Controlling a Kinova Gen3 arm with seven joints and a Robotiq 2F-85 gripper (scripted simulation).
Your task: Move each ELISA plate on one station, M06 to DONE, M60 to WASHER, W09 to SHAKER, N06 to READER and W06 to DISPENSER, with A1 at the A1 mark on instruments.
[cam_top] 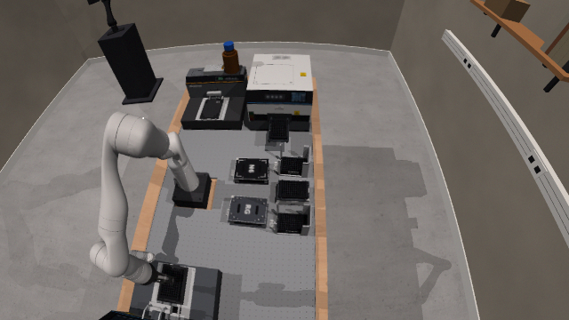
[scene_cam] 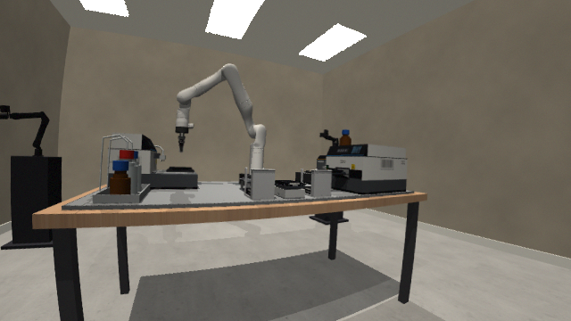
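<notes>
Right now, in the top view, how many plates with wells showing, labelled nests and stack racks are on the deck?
Plates with wells showing: 5
Labelled nests: 2
Stack racks: 2
Total: 9
</notes>
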